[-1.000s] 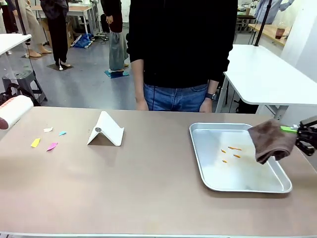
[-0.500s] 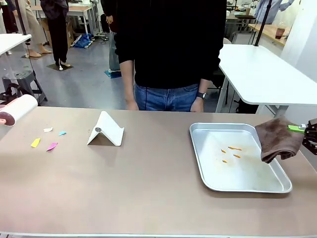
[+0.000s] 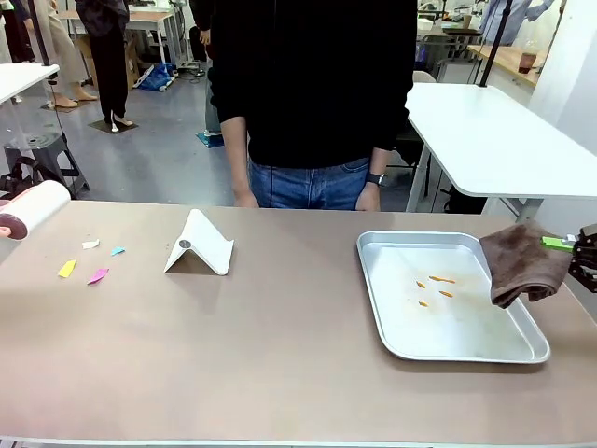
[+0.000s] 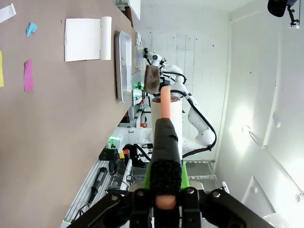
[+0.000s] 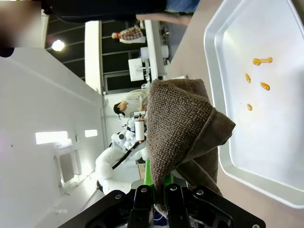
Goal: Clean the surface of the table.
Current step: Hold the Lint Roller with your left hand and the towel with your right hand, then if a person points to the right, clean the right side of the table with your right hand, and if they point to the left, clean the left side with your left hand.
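The taupe-brown table (image 3: 280,345) carries several coloured paper scraps (image 3: 97,275) at its left and a silver tray (image 3: 408,338) with orange drops (image 3: 441,279) at its right. At the far left edge a white lint roller (image 3: 33,209) hovers above the table. In the left wrist view my left gripper (image 4: 165,179) is shut on the roller's black handle (image 4: 165,142), with the scraps (image 4: 28,75) off to its side. My right gripper (image 3: 578,248) is shut on a brown cloth (image 3: 522,263) that hangs over the tray's right rim. The right wrist view shows the cloth (image 5: 183,121) in the gripper (image 5: 159,191).
A white folded card stand (image 3: 200,245) sits left of the table's centre. A person in a black top and jeans (image 3: 312,112) stands at the far edge, hands down. A white-topped table (image 3: 494,140) is behind at the right.
My right gripper has drawn the cloth a little to the right, off the tray's middle. The roller has shifted slightly at the left edge. The person stepped to the left.
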{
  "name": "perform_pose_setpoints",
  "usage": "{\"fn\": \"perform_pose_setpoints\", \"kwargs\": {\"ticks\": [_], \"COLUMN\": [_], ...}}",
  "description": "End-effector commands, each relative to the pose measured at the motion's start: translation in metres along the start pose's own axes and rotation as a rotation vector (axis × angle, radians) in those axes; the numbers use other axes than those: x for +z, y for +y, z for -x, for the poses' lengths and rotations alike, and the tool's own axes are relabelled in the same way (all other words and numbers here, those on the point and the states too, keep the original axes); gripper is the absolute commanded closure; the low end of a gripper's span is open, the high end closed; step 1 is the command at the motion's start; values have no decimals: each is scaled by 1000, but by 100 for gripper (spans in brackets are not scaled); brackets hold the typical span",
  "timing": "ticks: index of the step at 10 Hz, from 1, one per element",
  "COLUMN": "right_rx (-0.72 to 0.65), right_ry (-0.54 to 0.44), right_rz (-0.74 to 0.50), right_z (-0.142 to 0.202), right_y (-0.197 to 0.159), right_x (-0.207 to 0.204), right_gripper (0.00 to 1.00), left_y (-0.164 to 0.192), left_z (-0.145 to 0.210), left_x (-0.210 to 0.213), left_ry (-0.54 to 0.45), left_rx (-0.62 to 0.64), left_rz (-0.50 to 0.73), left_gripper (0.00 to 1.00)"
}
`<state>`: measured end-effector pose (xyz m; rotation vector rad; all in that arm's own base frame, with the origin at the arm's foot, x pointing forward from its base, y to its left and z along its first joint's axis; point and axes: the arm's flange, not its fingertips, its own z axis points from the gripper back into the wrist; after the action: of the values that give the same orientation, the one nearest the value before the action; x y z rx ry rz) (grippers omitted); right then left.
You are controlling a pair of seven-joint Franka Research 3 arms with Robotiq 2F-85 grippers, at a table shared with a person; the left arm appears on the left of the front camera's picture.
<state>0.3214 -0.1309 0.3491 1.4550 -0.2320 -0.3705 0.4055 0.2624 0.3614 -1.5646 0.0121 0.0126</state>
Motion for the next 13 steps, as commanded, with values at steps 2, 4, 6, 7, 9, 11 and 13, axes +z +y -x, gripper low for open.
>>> {"fn": "perform_pose_setpoints", "kwargs": {"ticks": [2,4,6,7,9,11,13], "right_rx": [-13,-13,-13,-13,-13,-13,-13], "right_ry": [-1,-1,-1,-1,-1,-1,-1], "right_rz": [-3,-3,-3,-3,-3,-3,-3], "right_z": [0,0,0,0,0,0,0], "right_y": [2,2,2,2,2,2,2], "right_x": [2,2,2,2,2,2,2], "right_gripper": [100,100,100,100,100,100,100], "left_y": [-1,-1,-1,-1,-1,-1,-1], "left_z": [4,4,4,4,4,4,4], "left_x": [1,1,1,1,1,1,1], "left_ry": [4,4,4,4,4,4,4], "left_rx": [-19,-19,-19,-19,-19,-19,-19], "left_rz": [2,2,2,2,2,2,2], "left_gripper": [100,100,100,100,100,100,100]}}
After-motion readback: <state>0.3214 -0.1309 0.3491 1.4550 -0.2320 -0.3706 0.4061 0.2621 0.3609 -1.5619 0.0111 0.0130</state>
